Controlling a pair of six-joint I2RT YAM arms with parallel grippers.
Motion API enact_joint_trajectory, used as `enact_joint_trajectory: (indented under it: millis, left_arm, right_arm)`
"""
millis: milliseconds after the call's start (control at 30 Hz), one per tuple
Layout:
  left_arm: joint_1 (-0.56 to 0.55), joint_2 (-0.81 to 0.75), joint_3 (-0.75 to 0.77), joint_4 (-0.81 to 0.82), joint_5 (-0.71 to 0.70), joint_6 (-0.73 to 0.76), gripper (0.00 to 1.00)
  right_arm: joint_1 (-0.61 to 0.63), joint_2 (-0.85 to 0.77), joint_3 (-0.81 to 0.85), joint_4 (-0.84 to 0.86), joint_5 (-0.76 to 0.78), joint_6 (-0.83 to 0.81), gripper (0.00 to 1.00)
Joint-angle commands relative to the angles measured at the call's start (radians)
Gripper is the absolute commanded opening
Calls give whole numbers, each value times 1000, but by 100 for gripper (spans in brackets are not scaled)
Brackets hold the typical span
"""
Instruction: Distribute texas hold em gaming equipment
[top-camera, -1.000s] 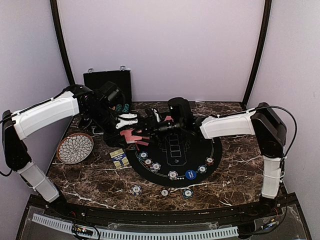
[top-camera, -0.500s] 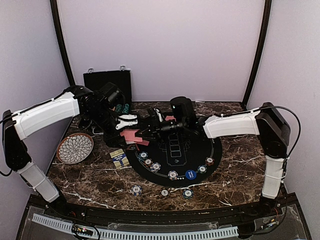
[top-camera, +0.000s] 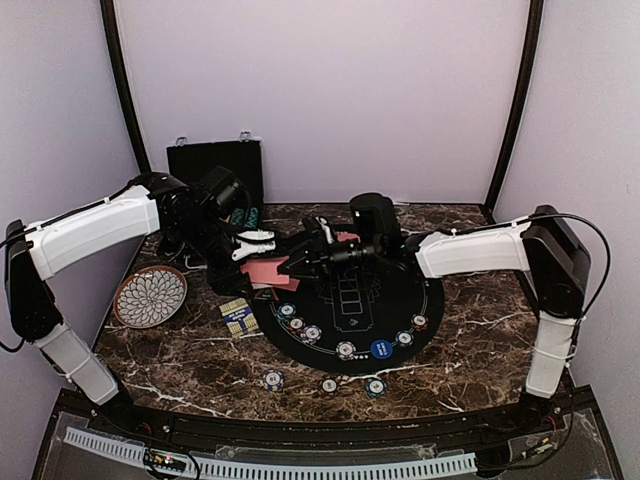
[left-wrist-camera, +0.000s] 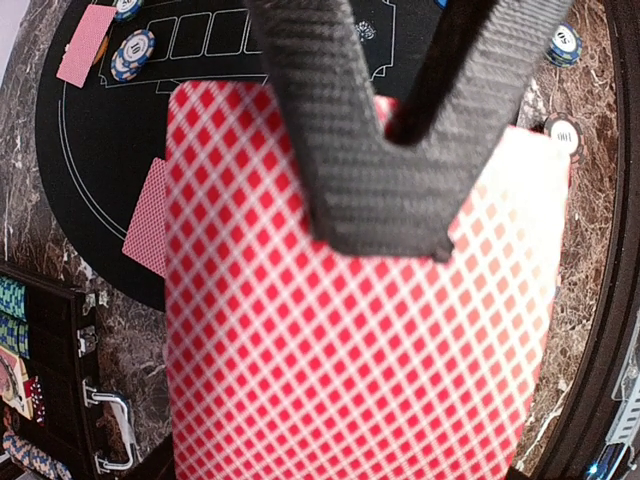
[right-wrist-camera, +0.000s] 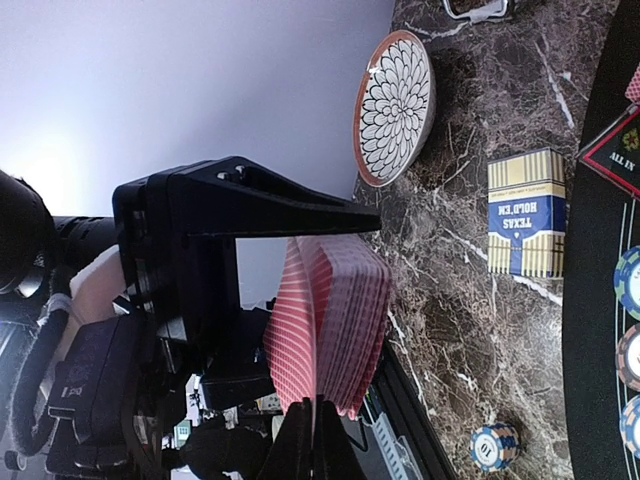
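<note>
L gripper (top-camera: 258, 240) is clamped on the deck of red-backed cards (top-camera: 266, 272), held in the air over the far-left edge of the round black mat (top-camera: 400, 300). In the L wrist view one black finger (left-wrist-camera: 380, 150) lies across the deck's patterned back; the other finger is hidden behind it. R gripper (right-wrist-camera: 312, 440) reaches in from the right w/ its fingers pressed together on the deck's edge. Cannot tell whether it nips one card or several. Two loose cards (left-wrist-camera: 148, 215) lie face down on the mat, one on its left part, one at the middle of its far edge beside a blue-and-white chip (left-wrist-camera: 132, 55). A row of stripe-edged chips (top-camera: 312, 333) curves along the mat's near edge, w/ a blue button disc (top-camera: 381, 349) among them. Three more chips (top-camera: 329, 385) sit on the marble table (top-camera: 200, 360) betw. the mat and the table's near edge, apart from each other. A yellow-and-blue card box (top-camera: 238, 315) lies flat just off the mat's left edge. The petal-pattern plate (top-camera: 150, 297) sits near the table's left edge. The black case (top-camera: 215, 165) stands open at the far-left corner, its lid upright against the wall and more chips in its tray.
</note>
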Motion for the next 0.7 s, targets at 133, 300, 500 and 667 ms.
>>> enact_joint_trajectory:
  millis: [133,300,500,667]
  left_arm:
    - [4,-33,-10,-4,-12,2,9]
    - [4,-34,-5,-11,-9,6,9]
    - [5,-25,6,-20,-2,6,9]
    - [5,-19,19,-31,3,5,9]
  right_arm:
    - [-90,-144,-146,10,-34,3,0]
    - [-178,-240,-264,-113,-43,-90,0]
    - [-262,-303,-381,-231,-46,-195,0]
    - [-302,-296,-415,-351,-23,-314,0]
